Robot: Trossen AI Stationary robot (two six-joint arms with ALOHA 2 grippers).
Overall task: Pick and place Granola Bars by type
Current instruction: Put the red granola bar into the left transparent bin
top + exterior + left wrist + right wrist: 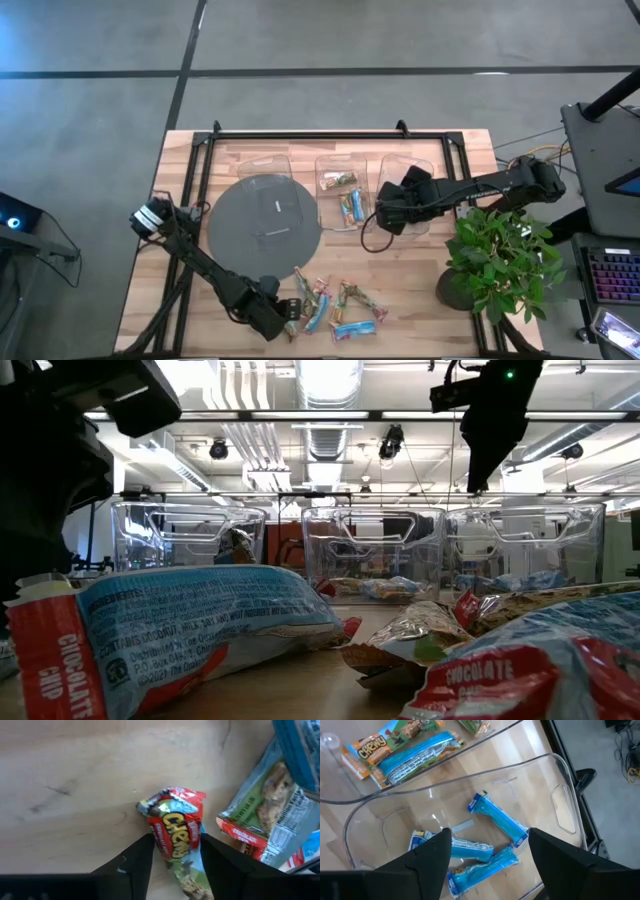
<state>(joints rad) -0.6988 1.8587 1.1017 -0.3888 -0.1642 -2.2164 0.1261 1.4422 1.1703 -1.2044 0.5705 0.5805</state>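
Between my left tool's fingers sits 1 red-wrapped Chewy bar on the worktop, not yet clamped, while my right tool gapes empty over 3 binned blue bars, several loose bars left.

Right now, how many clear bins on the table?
3, in a row along the far side: left bin on the grey disc, middle bin holding mixed bars, right bin under the right claw, holding blue bars.

1. Three clear bins stand in a row, upper centre.
2. Three blue bars lie in the rightmost bin.
3. One round grey mat.
4. One potted plant.
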